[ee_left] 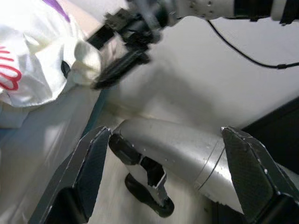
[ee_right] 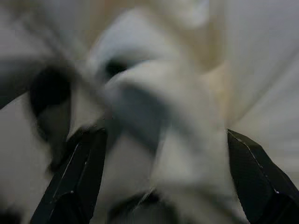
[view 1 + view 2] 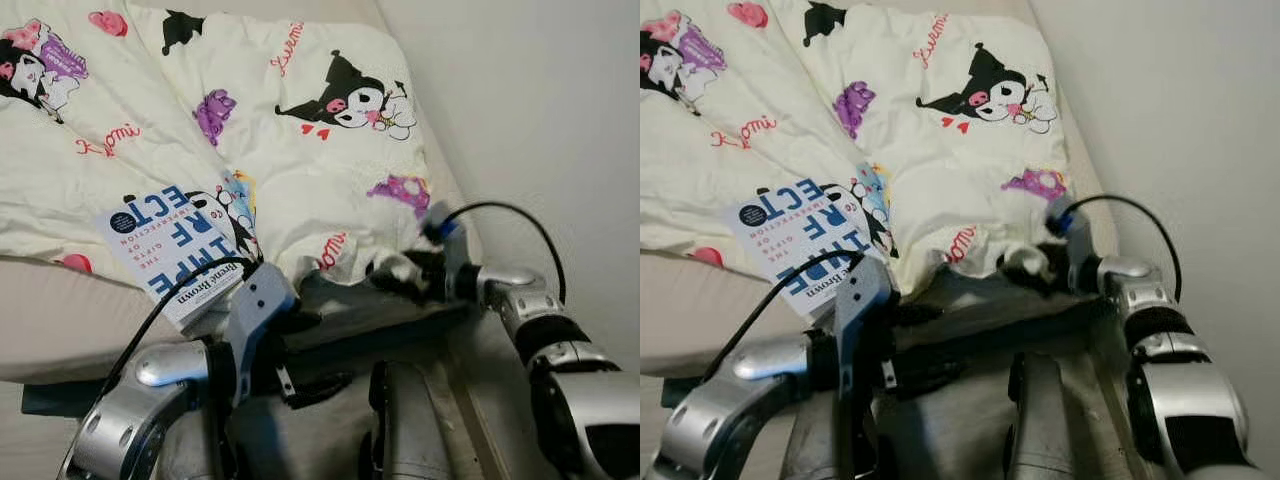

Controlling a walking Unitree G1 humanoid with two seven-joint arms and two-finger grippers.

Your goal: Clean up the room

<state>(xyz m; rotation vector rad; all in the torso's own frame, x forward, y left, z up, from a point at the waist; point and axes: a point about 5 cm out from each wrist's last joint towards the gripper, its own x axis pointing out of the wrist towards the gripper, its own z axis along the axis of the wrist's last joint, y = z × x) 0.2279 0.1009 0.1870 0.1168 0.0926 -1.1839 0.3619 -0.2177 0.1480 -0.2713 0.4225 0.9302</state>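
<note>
A white duvet [image 3: 300, 170] printed with cartoon figures covers the bed. On its near edge lies a white and blue book [image 3: 165, 245]. My right gripper [image 3: 395, 275] is at the duvet's lower right corner [image 1: 70, 60], open, and the blurred fabric [image 2: 154, 116] lies close between its fingers. Lower down, in front of the bed's edge below the book, my left gripper [image 3: 305, 355] is open and holds nothing; its fingers [image 1: 86, 172] stand wide apart and point towards my right gripper [image 1: 121, 56].
The beige mattress [image 3: 60, 320] shows under the duvet at the left. A pale wall [image 3: 540, 100] runs close along the bed's right side. My own grey leg [image 3: 405, 420] stands between the arms, against the bed frame.
</note>
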